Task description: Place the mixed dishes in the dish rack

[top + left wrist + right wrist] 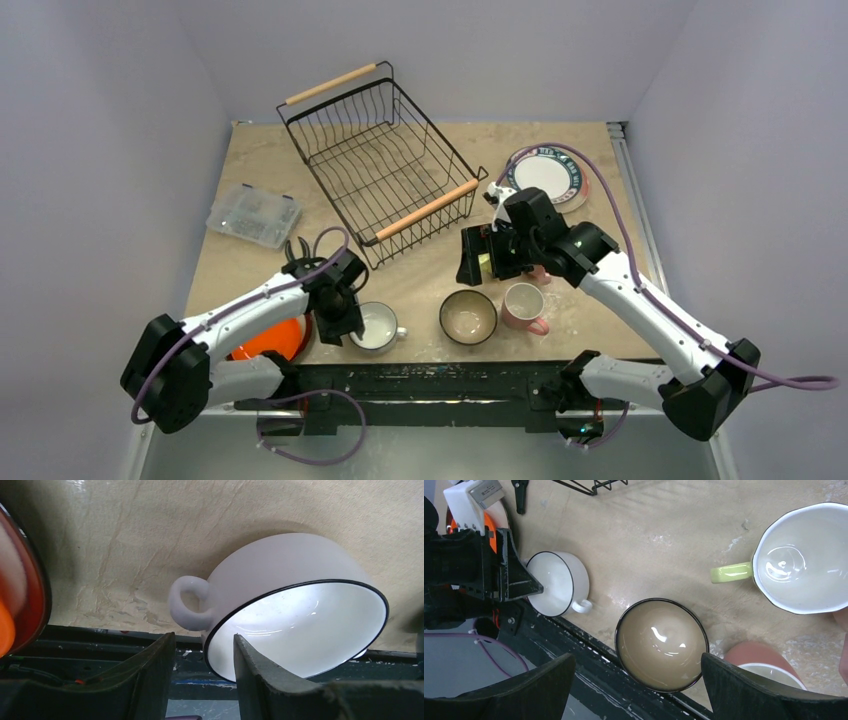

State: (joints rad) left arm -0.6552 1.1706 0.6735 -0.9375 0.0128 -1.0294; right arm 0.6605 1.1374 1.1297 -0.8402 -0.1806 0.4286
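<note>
The black wire dish rack (pixel 385 160) with wooden handles stands at the back centre and looks empty. My left gripper (pixel 345 322) is closing, its jaws either side of the rim of the white cup (pixel 300 605), beside its handle; the cup also shows in the top view (pixel 377 326). My right gripper (pixel 639 682) is wide open and empty above a dark-rimmed bowl with a beige inside (pixel 661 645). A yellow-green mug (pixel 799 560) and a pink mug (pixel 524 305) stand close by. Teal-rimmed plates (pixel 545 172) are stacked at the back right. An orange plate (pixel 268 338) lies under the left arm.
A clear plastic box (pixel 252 215) sits at the left of the table. Black pliers (pixel 297 250) lie between the box and the left gripper. The table's front edge with a black rail (pixel 430 380) runs just in front of the cup and the bowl.
</note>
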